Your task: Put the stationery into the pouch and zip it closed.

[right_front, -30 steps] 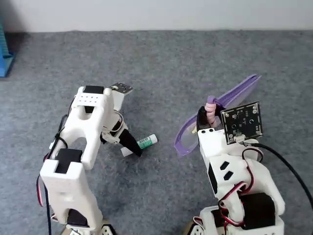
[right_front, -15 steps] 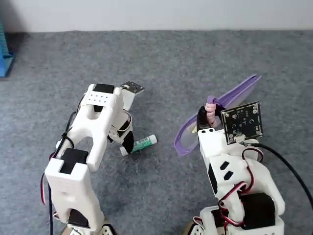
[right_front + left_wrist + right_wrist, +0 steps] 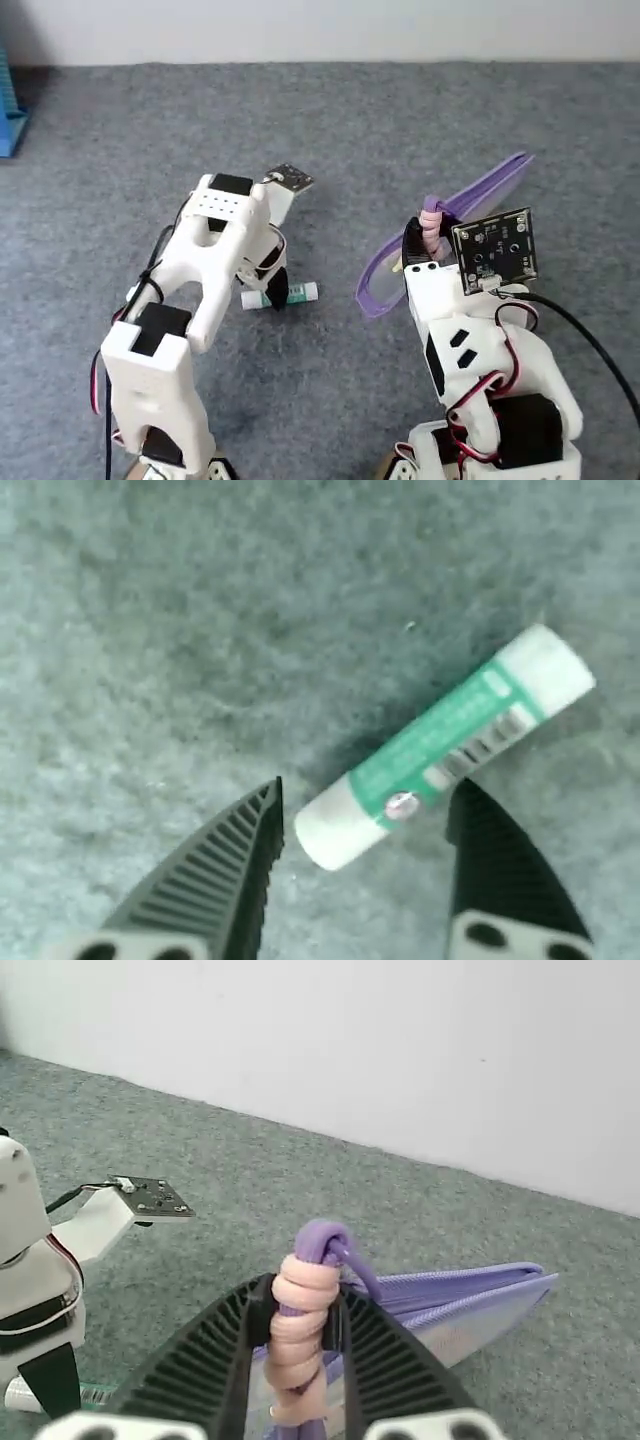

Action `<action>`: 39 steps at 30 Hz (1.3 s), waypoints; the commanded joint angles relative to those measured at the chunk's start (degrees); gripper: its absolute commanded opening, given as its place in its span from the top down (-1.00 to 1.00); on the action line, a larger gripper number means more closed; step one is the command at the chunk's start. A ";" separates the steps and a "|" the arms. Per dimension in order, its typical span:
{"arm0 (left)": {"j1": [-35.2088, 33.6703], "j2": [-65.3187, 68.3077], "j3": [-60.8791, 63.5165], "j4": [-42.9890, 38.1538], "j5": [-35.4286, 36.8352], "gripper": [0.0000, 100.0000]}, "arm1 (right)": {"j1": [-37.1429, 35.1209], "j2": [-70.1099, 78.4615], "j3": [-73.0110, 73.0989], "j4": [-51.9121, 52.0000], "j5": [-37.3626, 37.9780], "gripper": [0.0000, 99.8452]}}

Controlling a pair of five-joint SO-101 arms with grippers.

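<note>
Left fingers (image 3: 215, 880) gape astride the glue stick (image 3: 445, 745) — right fingers (image 3: 395, 1360) clamp the pouch cord (image 3: 303, 1305).

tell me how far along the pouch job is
Done: the right gripper is shut on the pink pull of the purple pouch. In hand: the left gripper sits open around the glue stick lying on the carpet. Left: grasp it, drop it in, zip.
</note>
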 commanded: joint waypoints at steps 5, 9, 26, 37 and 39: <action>0.35 1.58 -1.19 0.44 -0.62 0.84 | 0.31 -0.13 -4.13 -2.86 -1.58 0.98; 0.26 1.49 -1.27 3.25 -0.70 0.97 | 0.31 -0.04 -5.45 -5.05 -3.08 0.98; -1.85 -34.11 -1.27 12.48 5.80 0.97 | 10.24 10.33 -14.24 -8.57 -11.25 0.98; 8.35 -48.00 -1.27 14.68 5.98 0.97 | 10.33 14.29 -14.95 -8.48 -11.08 0.98; 10.29 -48.26 -1.36 13.80 5.98 0.97 | 10.33 14.81 -14.95 -8.48 -11.08 0.98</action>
